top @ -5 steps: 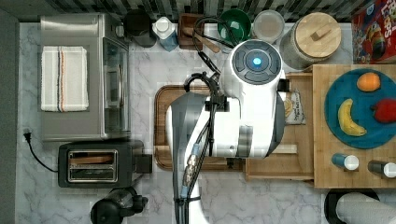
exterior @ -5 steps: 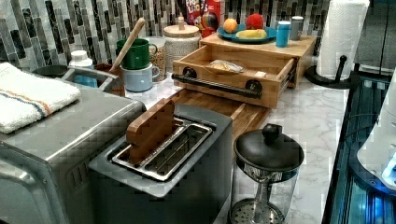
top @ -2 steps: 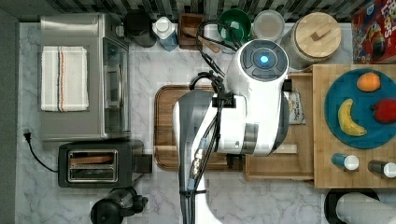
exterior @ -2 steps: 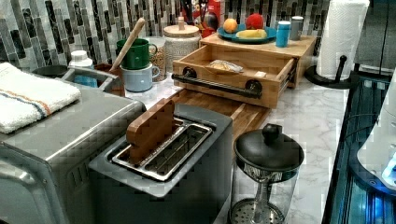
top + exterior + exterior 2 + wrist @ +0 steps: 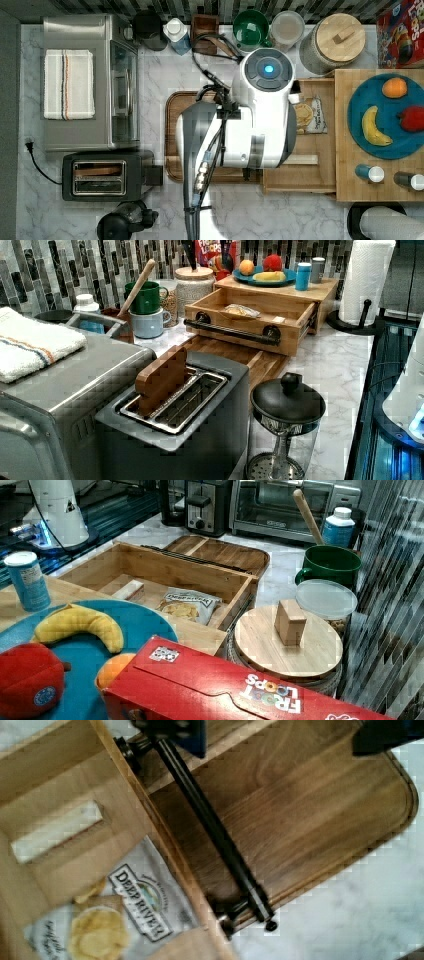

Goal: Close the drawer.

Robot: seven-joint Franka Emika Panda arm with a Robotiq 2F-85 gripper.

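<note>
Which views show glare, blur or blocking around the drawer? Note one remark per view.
Top view: the arm covers much of the drawer. Left view: bright sheen on the marble counter. Wrist view: the chip bag is soft; the handle is crisper.

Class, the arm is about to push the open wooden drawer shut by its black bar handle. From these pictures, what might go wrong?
1. The light tan wooden drawer holds a chip bag lying against its front wall; if the bag rides up, it might catch and get crushed.
2. The gripper's fingers sit over one end of the black bar handle, so an off-centre push might skew the drawer.
3. The handle hangs above the dark brown rounded-corner board; a low approach might strike it.
</note>
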